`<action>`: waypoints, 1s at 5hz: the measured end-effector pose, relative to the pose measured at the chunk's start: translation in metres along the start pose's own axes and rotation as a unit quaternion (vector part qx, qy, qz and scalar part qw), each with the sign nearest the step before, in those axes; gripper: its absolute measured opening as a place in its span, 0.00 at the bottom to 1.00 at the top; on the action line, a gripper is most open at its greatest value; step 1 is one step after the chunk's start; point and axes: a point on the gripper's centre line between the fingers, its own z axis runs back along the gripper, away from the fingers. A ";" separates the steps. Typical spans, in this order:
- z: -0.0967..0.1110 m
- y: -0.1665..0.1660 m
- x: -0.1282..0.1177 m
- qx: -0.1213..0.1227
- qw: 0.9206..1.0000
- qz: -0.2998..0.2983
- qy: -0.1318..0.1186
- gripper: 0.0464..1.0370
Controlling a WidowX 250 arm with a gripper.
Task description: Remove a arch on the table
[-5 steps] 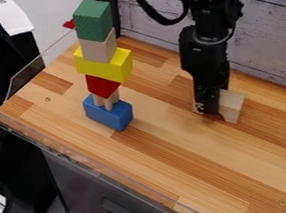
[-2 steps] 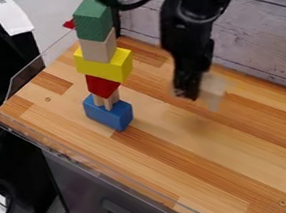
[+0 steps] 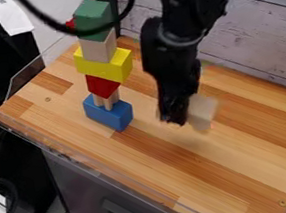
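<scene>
Black gripper [image 3: 177,115] looks clamped on the pale wooden arch [image 3: 202,110], pinching it between its fingers. So arch-to-gripper offset is basically nil: it's in the grip, with the bulk of it sticking out on the right side and a small pale bit on the left. One arm only, so no question which is nearer. Arch's long axis reads roughly left-right across the fingers, right end slightly nearer; edges blurred, so can't call the exact angle or which way the opening faces. It's right of the stacked tower [image 3: 105,67], well apart from its blue block [image 3: 110,114]. Looks well above the wooden table [image 3: 202,170], but can't confirm the gap. Next move, my read: lower it level onto the table, then release. Watch the left end if it swings toward the tower; an uneven touchdown could tip it.
</scene>
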 end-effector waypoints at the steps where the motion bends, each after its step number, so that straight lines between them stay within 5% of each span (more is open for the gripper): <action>1: -0.005 0.006 -0.001 0.006 1.000 0.018 0.015 0.53; 3: -0.018 0.013 -0.011 0.034 0.998 -0.009 0.053 0.53; 5: -0.027 0.013 -0.010 0.070 0.993 -0.077 0.061 0.53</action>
